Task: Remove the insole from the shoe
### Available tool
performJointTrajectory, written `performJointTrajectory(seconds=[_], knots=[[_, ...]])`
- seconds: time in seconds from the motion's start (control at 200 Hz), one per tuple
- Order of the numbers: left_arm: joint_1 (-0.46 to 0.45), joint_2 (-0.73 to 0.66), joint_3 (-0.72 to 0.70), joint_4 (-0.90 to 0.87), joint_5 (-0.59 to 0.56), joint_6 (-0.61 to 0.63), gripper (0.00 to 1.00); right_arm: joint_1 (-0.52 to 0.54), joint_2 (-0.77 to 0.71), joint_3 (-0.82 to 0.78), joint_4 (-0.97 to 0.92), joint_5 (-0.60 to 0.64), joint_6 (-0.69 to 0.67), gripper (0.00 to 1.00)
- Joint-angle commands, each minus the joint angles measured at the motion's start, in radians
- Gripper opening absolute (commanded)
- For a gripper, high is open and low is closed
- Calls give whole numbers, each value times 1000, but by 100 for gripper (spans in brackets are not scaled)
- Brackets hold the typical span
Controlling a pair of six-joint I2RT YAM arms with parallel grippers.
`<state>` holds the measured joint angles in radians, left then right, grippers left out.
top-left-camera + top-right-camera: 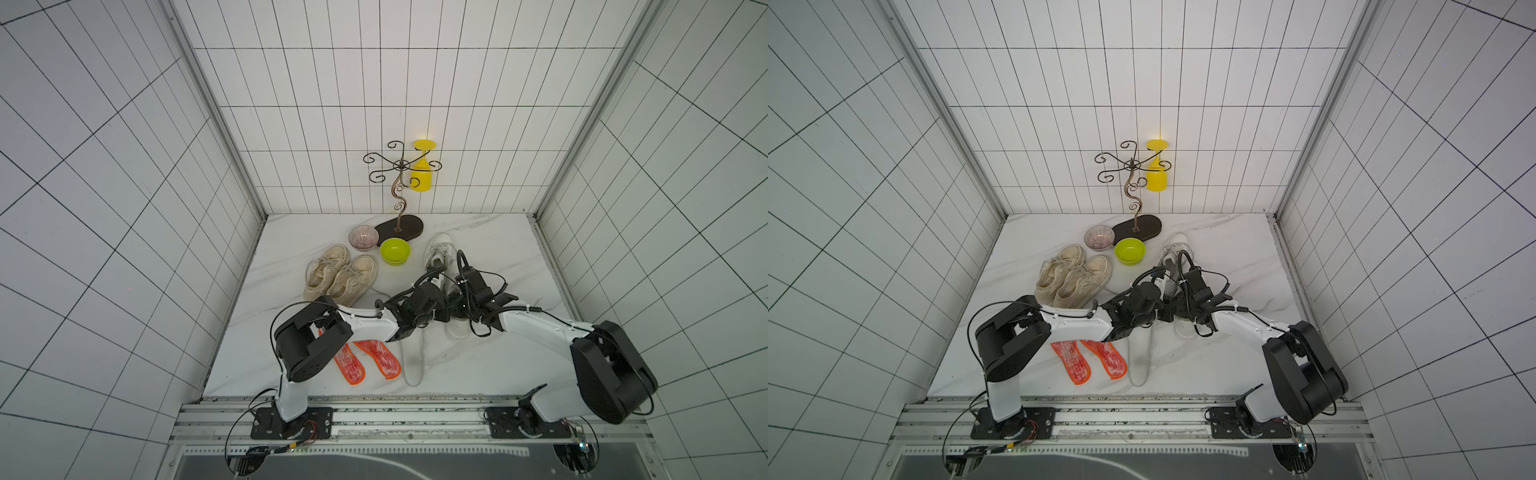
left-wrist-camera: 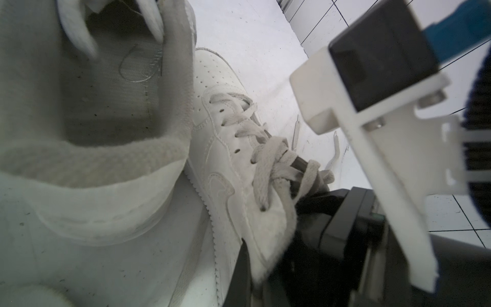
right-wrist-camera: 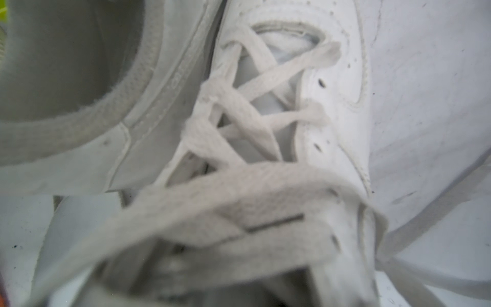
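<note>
Centrally, both claws meet over two white shoes lying close side by side on the marble surface (image 1: 498, 249).

Left claw (image 1: 441, 316): clenched tight at the collar of the laced white shoe (image 2: 93, 172). Whether anything is pinched between its tips cannot be told. Grey lining (image 2: 111, 87) with a stitched seam shows inside the other shoe's collar.

Right claw (image 1: 459, 305): its black body sits at the mouth of the laced white shoe (image 2: 225, 159), right behind the knotted laces (image 3: 239, 207). Its tips are hidden, so whether it is spread or gripping cannot be told. It also covers the shoe's interior, so whether an insole lies inside cannot be told.

A white insole (image 1: 413, 361) lies flat on the surface just on the base side of the left claw, its far end passing under the left wrist.

Two orange insoles (image 1: 365, 359) lie farther to that claw's left, partly under the left arm's elbow. A pair of beige shoes (image 1: 340, 274) stands to the left claw's left, and a green bowl (image 1: 395, 250) sits beyond both claws.
</note>
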<state>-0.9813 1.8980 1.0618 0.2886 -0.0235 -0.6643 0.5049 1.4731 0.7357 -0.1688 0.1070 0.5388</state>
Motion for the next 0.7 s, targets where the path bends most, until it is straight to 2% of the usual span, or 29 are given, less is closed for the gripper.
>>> performJointTrajectory(seconds=[0.0,0.22,0.435,0.695], knots=[[-40,-80,-17,39,115,-4,0,-25,66,-75,-67,107,20,13],[-39,-81,-18,-3,57,-1,0,-27,-115,-95,-62,114,29,0],[-35,-76,-7,-84,-45,5,0,-37,-322,-126,-7,-8,15,0],[-33,-51,17,-169,-128,13,0,-60,-407,-158,56,-184,17,0]])
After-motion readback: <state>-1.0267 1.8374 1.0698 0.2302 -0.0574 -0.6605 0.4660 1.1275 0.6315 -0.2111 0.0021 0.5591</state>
